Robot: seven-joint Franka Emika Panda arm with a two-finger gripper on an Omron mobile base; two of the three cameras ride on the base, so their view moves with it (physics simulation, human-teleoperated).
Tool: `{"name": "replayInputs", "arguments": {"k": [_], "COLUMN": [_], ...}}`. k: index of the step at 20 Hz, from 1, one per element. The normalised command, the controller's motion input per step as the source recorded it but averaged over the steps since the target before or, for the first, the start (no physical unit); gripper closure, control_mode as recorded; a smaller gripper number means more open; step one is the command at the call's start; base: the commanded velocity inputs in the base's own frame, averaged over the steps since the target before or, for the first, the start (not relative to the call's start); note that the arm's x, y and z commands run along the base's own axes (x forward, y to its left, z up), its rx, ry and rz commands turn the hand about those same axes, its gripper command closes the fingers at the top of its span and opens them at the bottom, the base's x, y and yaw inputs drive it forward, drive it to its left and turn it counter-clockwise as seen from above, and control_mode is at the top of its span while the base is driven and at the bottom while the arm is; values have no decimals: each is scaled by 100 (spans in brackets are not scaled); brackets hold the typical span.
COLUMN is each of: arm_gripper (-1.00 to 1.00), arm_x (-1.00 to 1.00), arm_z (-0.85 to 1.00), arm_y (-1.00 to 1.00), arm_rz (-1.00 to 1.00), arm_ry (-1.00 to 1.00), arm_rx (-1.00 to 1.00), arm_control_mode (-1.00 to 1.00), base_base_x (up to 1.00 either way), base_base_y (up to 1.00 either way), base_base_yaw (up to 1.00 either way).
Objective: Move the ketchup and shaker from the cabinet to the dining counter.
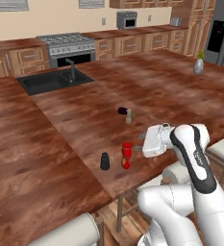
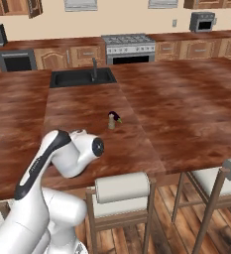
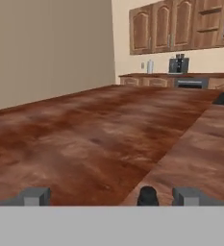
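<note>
Kitchen: the dining counter (image 1: 75, 120) spreads wide and largely bare, its near edge running just in front of the arm, with a sink (image 1: 51, 80) set in at the far side. Near that front edge are the ketchup (image 1: 126, 155), lying on its side, and, just beside it but apart, the shaker (image 1: 105, 161), upright. The gripper (image 3: 111, 196) sits low over the counter with fingers spread wide, holding nothing, the shaker's top between them.
</note>
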Motion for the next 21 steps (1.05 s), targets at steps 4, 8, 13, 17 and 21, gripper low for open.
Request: {"name": "replayInputs", "arguments": {"k": [4,8,13,17,21], "arm_gripper": [-100,-100,-100,-100,-100], "arm_x": [-30,-52,-57,-59,-66], "arm_z": [48,37,29,23,0], "arm_y": [0,-1,-2,-8,-3], "arm_rz": [-14,-9,-7,-7,-8], "arm_ry": [30,23,19,14,5], "arm_rx": [0,0,0,-3,-11], "arm_control_mode": [-100,-100,-100,-100,-100], "base_base_x": [0,0,0,0,0], "base_base_y": [0,0,0,0,0], "base_base_yaw": [0,0,0,0,0]}}
